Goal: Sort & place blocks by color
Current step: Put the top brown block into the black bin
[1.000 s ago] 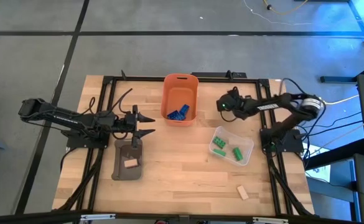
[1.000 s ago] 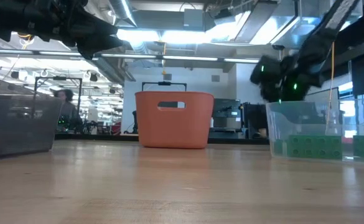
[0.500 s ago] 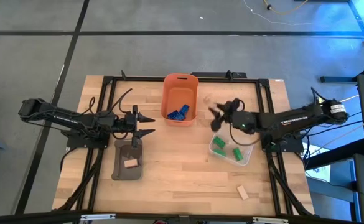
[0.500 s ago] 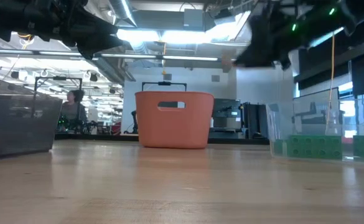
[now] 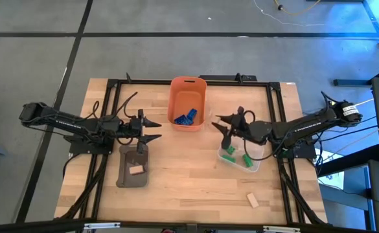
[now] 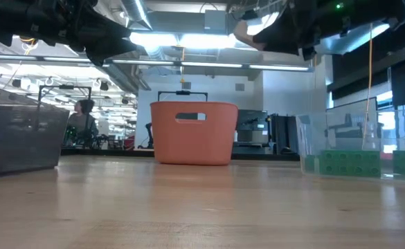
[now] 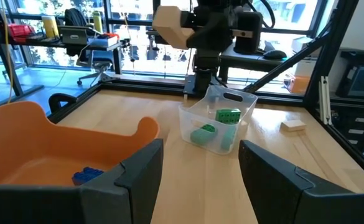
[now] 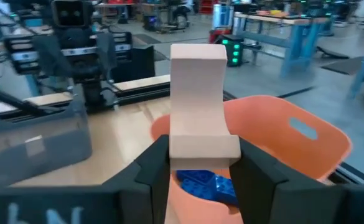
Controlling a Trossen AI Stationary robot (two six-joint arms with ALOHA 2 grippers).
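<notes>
Right pincer [image 8: 197, 168] clamped on tan block [image 8: 198, 99].

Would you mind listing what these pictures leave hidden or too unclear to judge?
- High view: the tan block held in the right gripper is hard to make out against the table top; the right wrist view shows it.
- High view: the blue blocks in the orange bin lie heaped, so their count cannot be told.
- Low view: the orange bin's wall hides its contents.
- Low view: the grey tray shows only as a translucent wall, its tan block unseen.
</notes>
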